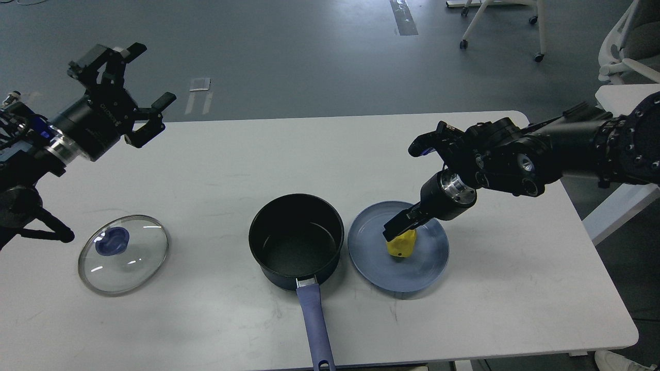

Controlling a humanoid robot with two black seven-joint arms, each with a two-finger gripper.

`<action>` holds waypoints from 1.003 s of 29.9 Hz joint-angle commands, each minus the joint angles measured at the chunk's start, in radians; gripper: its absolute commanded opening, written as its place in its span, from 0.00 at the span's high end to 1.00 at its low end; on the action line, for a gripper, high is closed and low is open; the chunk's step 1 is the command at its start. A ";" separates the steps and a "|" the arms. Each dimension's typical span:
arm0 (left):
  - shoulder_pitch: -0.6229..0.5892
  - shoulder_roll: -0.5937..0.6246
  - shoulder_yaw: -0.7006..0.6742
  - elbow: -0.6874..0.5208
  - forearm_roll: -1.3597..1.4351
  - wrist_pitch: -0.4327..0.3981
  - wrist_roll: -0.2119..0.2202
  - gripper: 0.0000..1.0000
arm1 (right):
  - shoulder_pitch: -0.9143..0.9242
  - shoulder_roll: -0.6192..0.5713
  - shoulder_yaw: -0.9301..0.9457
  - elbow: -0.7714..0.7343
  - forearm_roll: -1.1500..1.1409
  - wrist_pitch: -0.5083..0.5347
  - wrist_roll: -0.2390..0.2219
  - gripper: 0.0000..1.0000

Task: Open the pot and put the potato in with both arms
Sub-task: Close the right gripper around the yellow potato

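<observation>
The black pot (296, 242) stands open at the table's front centre, its blue-purple handle (314, 324) pointing toward me. Its glass lid (135, 260) with the blue knob (112, 241) lies flat on the table to the left. The yellow potato (402, 245) sits on a blue plate (412, 275) just right of the pot. My right gripper (399, 225) points down onto the potato's top and hides its upper part; its fingers show only as one dark bar. My left gripper (150, 74) is open and empty, raised above the far left of the table.
The white table (515, 288) ends close on the right and at the front. Beyond it are grey floor, a rolling chair base (500, 31) and a white chair (626, 51) at the far right.
</observation>
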 commanded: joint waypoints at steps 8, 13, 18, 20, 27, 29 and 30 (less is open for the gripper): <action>0.005 0.000 0.000 0.000 0.000 0.000 0.000 0.02 | -0.032 0.001 0.013 -0.020 0.001 0.000 0.000 0.00; 0.005 0.000 0.000 0.000 0.000 0.000 0.000 0.02 | -0.047 0.001 0.018 -0.031 0.003 0.000 0.002 0.00; 0.005 0.002 0.000 0.000 -0.001 0.000 0.000 0.02 | -0.055 0.003 0.030 -0.034 0.020 0.000 0.002 0.00; 0.005 0.003 -0.001 0.000 -0.001 0.000 0.000 0.02 | -0.056 0.007 0.030 -0.034 0.021 0.000 0.002 0.00; 0.005 0.006 -0.001 0.000 -0.001 0.000 0.000 0.02 | -0.056 0.020 0.030 -0.034 0.021 0.000 0.010 0.05; 0.005 0.006 -0.001 0.000 -0.001 0.000 0.000 0.02 | -0.058 0.030 0.027 -0.034 0.020 0.000 0.011 0.09; 0.005 0.008 -0.001 0.000 -0.001 0.000 0.000 0.02 | -0.058 0.032 0.027 -0.034 0.020 0.000 0.011 0.11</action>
